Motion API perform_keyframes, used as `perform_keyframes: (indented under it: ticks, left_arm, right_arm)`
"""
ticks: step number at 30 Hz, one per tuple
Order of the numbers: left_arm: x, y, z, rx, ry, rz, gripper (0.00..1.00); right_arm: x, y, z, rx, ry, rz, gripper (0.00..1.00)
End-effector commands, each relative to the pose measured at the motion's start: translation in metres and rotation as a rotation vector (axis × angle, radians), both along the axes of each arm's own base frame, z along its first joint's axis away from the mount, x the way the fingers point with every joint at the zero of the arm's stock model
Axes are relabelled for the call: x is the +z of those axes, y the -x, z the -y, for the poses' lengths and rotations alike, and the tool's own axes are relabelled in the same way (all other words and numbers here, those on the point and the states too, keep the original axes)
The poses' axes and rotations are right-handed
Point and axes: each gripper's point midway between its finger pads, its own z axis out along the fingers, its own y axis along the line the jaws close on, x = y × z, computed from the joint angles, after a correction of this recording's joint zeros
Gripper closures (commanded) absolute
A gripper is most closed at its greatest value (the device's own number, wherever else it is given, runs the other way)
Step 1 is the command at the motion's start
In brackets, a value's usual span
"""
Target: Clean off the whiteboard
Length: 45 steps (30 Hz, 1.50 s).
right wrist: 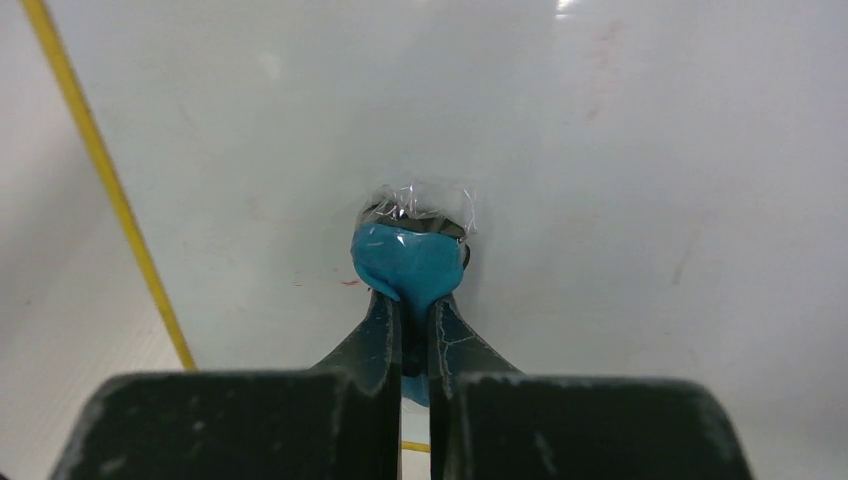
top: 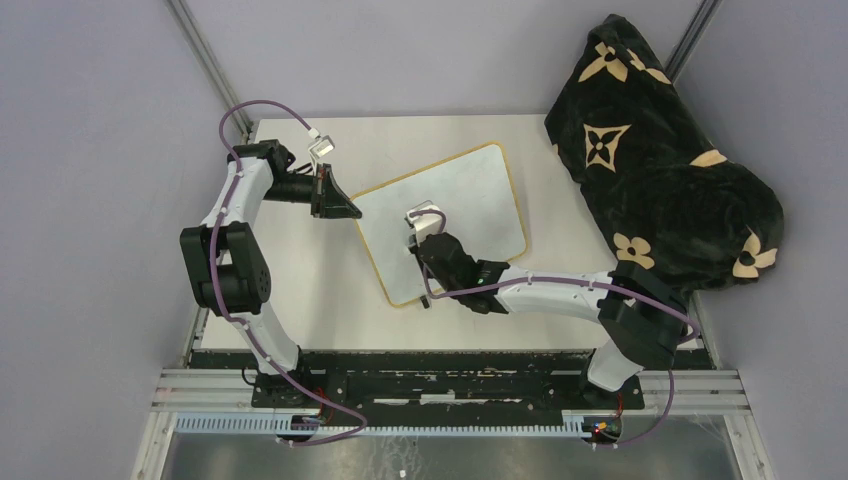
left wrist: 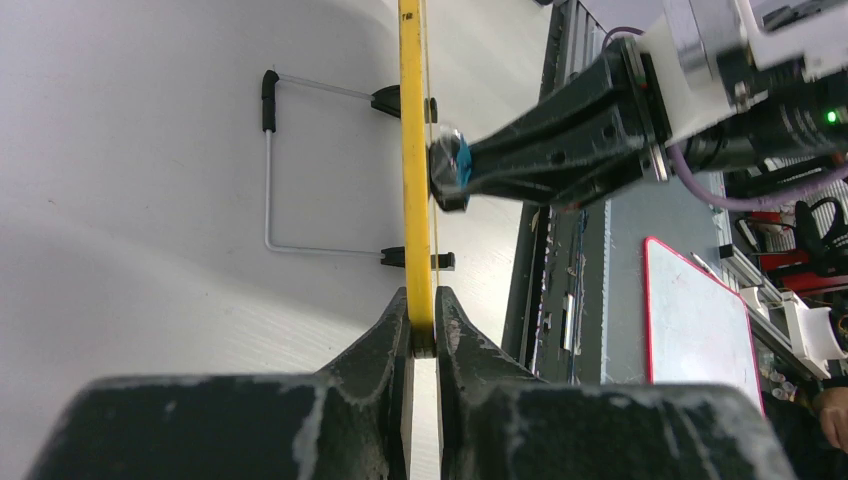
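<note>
Right hand gripping eraser, pressed to whiteboard

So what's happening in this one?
The left claw is shut on the thin yellow frame edge of the flat white whiteboard, steadying it. The right claw grips a small blue eraser block and presses it against the board's surface. Only faint red smudges show near the eraser.

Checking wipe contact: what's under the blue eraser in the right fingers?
The whiteboard, its white face, with faint red smears nearby. The patch directly beneath the eraser is covered, so any ink there can't be seen.
</note>
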Motion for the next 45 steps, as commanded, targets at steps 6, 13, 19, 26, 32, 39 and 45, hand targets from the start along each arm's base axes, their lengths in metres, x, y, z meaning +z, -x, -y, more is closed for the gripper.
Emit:
perform_keyframes:
  ticks: [6,13,19,26,32,39,45]
  left_arm:
    - [-0.010,0.004,-0.001,-0.032,-0.079,0.053,0.97]
    - [-0.011,0.005,-0.002,-0.032,-0.083,0.053,0.97]
    - [-0.013,0.005,-0.002,-0.034,-0.088,0.051,0.97]
    - [-0.013,0.004,-0.002,-0.034,-0.082,0.050,0.97]
    - [-0.013,0.004,-0.002,-0.033,-0.084,0.050,0.97]
    - [-0.009,0.005,-0.003,-0.030,-0.089,0.058,0.97]
    - [-0.006,0.006,-0.002,-0.029,-0.084,0.059,0.96]
  right_arm:
    - [0.005,0.025,-0.063,0.130,-0.079,0.004,0.99]
    - [-0.003,0.017,-0.042,0.049,-0.016,0.029,0.99]
    - [-0.014,-0.009,0.008,-0.088,0.035,0.029,0.99]
    - [-0.004,-0.024,0.053,-0.169,0.024,0.033,0.99]
    - [0.008,-0.022,0.073,-0.196,0.020,0.046,0.99]
    - [0.037,-0.013,0.107,-0.274,-0.015,0.088,0.99]
    - [0.049,0.003,0.140,-0.333,-0.017,0.081,0.99]
